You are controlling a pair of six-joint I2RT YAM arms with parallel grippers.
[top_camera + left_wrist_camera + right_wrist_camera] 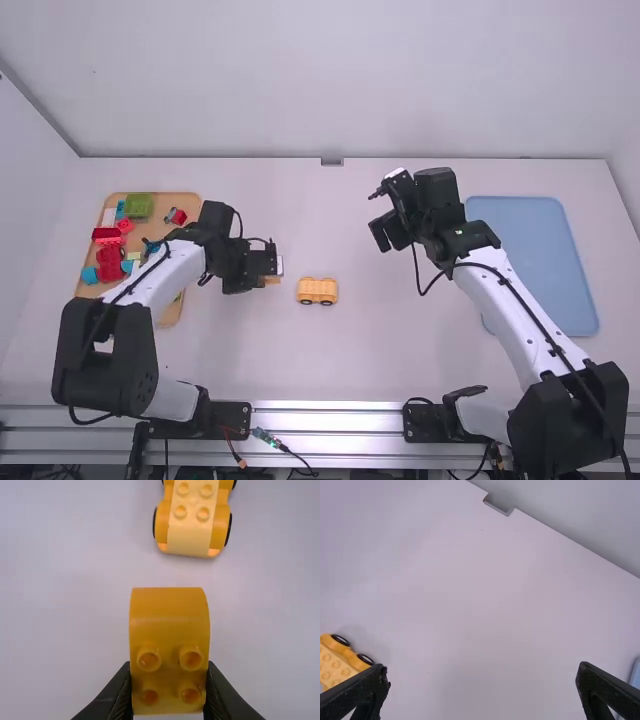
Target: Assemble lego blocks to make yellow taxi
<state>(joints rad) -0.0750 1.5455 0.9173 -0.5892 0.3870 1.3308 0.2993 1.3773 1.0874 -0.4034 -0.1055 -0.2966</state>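
My left gripper [267, 277] is over the table between the tray of blocks and the yellow wheeled base [317, 290]. In the left wrist view the left gripper [170, 692] is shut on a yellow-orange block [169, 607] with studs and a rounded end; the wheeled base [192, 522], studded on top, stands apart from it. My right gripper [385, 232] is held above the table, to the base's right and farther back. In the right wrist view the right gripper [483, 680] is open and holds nothing, while the wheeled base [337, 667] lies off to one side.
An orange-brown tray [170, 312] with red, green, blue and other blocks lies on the left, partly under the left arm. A blue tray [540, 265] lies at the right, beside the right arm. A wall rises behind the table's far edge.
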